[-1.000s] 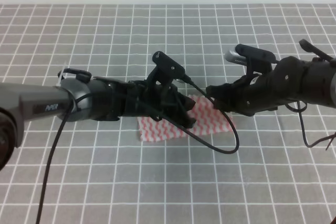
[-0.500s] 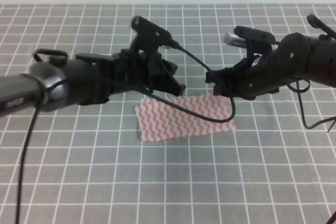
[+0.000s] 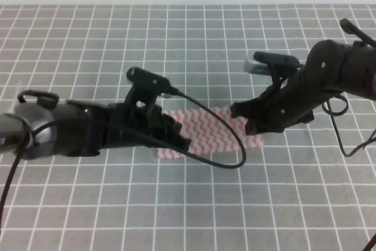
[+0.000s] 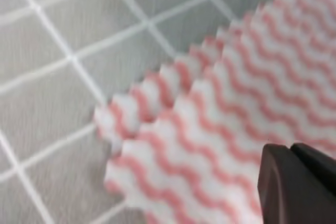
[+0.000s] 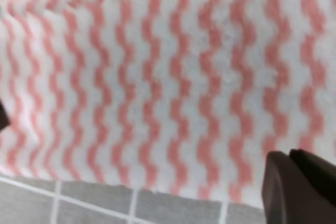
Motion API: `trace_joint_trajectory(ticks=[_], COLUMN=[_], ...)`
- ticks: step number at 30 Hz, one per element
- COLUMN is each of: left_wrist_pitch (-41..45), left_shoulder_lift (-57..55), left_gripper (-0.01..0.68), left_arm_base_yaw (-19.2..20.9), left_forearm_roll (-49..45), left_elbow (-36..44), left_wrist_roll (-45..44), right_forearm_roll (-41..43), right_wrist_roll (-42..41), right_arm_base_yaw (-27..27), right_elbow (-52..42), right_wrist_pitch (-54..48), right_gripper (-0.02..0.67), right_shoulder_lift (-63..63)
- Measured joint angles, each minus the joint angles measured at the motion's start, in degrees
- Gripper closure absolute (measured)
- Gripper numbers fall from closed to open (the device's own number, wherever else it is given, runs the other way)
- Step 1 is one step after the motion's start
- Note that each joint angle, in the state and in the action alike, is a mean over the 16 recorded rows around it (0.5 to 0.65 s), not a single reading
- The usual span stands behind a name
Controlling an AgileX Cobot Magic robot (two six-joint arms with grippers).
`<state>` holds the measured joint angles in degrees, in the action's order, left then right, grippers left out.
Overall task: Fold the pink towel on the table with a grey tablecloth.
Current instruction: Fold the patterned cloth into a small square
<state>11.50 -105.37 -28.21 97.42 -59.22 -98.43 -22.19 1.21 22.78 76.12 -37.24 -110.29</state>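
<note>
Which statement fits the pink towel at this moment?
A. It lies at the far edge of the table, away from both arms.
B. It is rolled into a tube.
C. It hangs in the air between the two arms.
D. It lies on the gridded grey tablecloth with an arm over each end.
D: the pink towel lies flat on the table with a grey tablecloth, its two ends hidden under the arms; the left wrist view shows two stacked layers at its corner.

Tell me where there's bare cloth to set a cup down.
Free: the grey tablecloth behind both arms up to the far edge, and the near strip in front of them. Crowded: the middle, where left gripper and right gripper flank the pink towel.
</note>
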Motion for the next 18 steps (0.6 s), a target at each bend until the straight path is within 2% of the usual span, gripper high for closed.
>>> trace_joint_trajectory(ticks=[18], left_wrist_pitch=[3.1], left_shoulder_lift=[0.7], left_gripper=[0.673], left_arm_base_yaw=[0.8], left_forearm_roll=[-0.7], left_elbow=[1.8], left_wrist_roll=[1.8], right_forearm_roll=[0.8], right_wrist_roll=[-0.3], right_arm_base_yaw=[0.0], right_elbow=[0.7], right_wrist_pitch=[-5.9], right_gripper=[0.664], right_shoulder_lift=[-0.6])
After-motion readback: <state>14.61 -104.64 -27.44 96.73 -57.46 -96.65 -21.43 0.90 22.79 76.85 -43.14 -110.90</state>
